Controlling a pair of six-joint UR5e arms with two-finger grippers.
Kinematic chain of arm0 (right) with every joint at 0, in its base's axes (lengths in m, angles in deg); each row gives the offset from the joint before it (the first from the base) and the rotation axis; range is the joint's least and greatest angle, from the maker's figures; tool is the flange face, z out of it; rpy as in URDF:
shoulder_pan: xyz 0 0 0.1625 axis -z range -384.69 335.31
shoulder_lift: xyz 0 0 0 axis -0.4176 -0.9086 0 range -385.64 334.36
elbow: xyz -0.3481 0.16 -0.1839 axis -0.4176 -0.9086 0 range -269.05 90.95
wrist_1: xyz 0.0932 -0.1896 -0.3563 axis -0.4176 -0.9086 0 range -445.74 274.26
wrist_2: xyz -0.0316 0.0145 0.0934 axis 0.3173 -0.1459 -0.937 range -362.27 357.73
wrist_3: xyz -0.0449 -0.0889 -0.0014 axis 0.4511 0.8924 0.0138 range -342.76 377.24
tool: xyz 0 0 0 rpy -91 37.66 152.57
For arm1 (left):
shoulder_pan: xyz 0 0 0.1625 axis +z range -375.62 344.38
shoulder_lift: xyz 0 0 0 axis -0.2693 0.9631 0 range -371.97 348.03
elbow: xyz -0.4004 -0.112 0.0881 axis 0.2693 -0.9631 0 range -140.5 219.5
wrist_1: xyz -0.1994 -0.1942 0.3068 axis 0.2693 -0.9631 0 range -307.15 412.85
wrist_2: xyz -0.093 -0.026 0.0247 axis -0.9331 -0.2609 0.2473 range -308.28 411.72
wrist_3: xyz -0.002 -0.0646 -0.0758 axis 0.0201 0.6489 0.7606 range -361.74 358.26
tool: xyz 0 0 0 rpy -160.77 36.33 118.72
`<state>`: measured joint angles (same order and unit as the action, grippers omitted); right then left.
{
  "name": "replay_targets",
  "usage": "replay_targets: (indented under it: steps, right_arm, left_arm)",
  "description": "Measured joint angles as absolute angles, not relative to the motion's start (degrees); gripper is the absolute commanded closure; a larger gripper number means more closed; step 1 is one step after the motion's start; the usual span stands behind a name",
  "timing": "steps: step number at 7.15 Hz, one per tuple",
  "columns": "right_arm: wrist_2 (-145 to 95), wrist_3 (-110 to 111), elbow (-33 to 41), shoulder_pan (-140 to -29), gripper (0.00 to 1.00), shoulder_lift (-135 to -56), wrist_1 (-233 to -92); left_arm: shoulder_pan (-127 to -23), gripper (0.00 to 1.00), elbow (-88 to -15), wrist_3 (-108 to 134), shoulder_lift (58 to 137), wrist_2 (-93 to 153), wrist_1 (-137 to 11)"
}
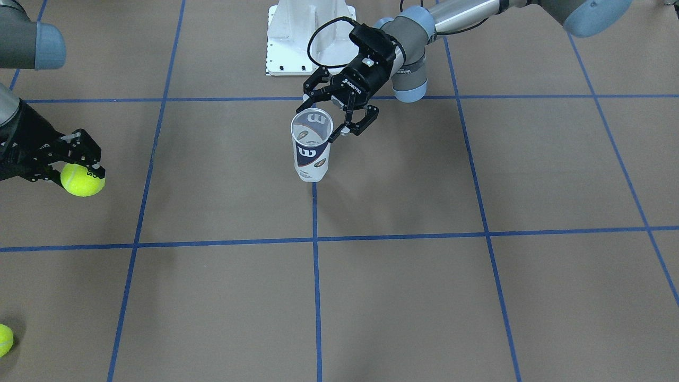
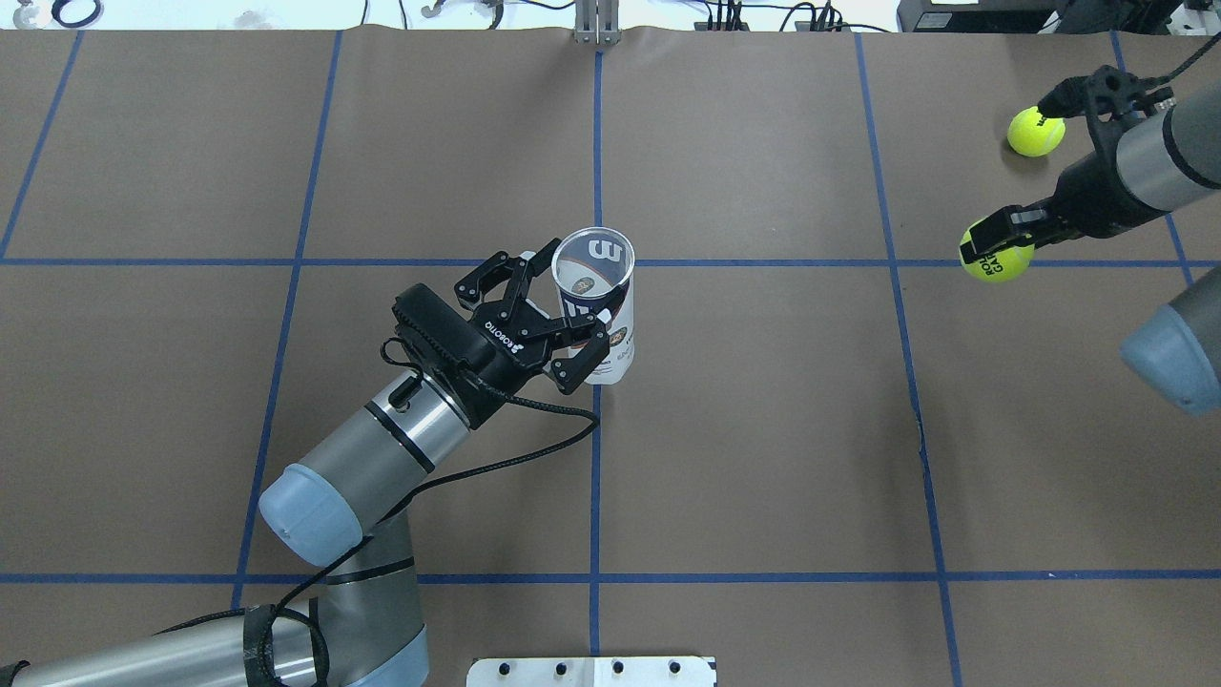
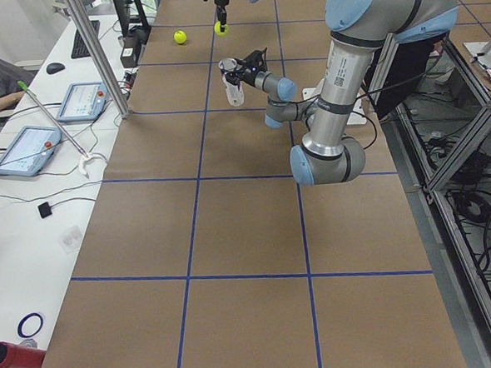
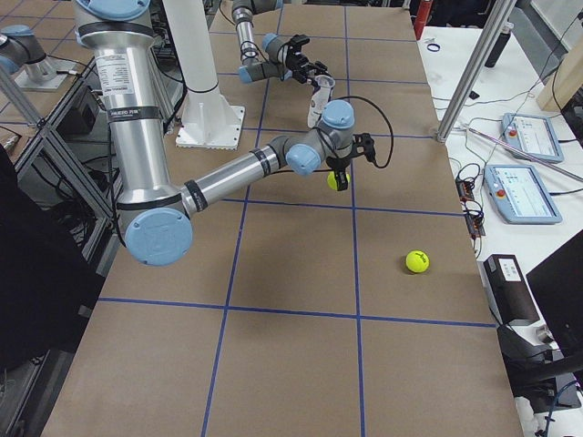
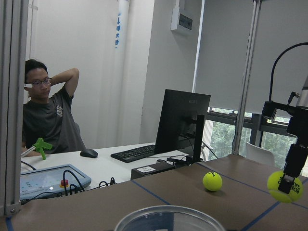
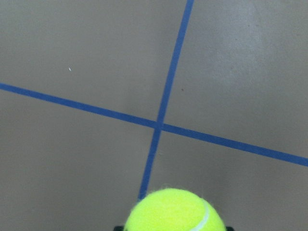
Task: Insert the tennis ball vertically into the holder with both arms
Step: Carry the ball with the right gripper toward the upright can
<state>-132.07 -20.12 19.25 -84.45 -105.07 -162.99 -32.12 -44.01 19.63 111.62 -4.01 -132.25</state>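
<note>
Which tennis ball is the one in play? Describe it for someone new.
On the brown, blue-taped table, follow the right grey jointed arm to its black two-finger claw. The fuzzy yellow-green tennis ball is the one pinched there; the other yellow-green ball lies loose on the table, touched by nothing.

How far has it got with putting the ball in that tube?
Done: the right gripper has a tennis ball clamped, off to the side. In hand: the left gripper grips the upright holder. Left: carry the ball over and drop it in.

Yellow-green tennis ball; white and navy holder with white W; brown table, blue-taped grid.
</note>
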Motion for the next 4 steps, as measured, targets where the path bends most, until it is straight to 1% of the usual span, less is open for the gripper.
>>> replay_targets:
  steps: [2,3,4]
  right_arm:
    - [-133.31,-24.84,22.10,-83.77,1.00,-99.63,-170.21]
    - [-133.59,-28.80,22.49,-82.79,1.00,-97.12,-171.22]
    - [-133.68,-33.21,22.69,-81.54,1.00,-94.58,-171.70]
  left_arm:
    - [-31.73,0.22,-43.77,17.76,111.83,-2.67,-133.96]
    - [-31.49,0.24,-43.50,17.15,111.93,-2.30,-134.72]
    - [-31.27,0.23,-42.89,16.92,112.04,-2.13,-135.08]
